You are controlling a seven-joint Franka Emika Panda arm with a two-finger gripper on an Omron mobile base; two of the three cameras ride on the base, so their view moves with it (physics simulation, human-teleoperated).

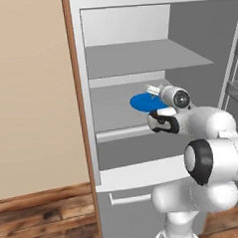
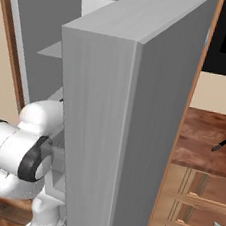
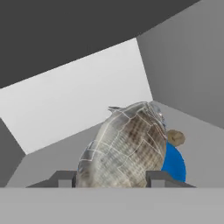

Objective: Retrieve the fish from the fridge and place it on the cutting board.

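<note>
Left base view: beige wall, then the open fridge (image 1: 127, 60) with grey interior and pale shelves; white drawer front with bar handle (image 1: 127, 198) low down; the arm reaches onto the middle shelf (image 1: 110, 111), where a blue plate (image 1: 142, 103) lies; gripper (image 1: 154, 90) sits just over the plate's right edge, with a pale bit of the fish (image 1: 151, 89) at its tip; fridge door racks at far right. Right base view: arm at lower left, the grey fridge door (image 2: 128, 127) blocking the middle; wooden counter to the right with a black knife (image 2: 224, 144) on it, drawers below. Hand view: fingertips (image 3: 63, 179) left and right of the fish (image 3: 124, 146); jaws clenched on its sides, fish lifted off the plate (image 3: 176, 164); a small brown lump (image 3: 176, 138) beside the plate; shelf and back wall behind.
</note>
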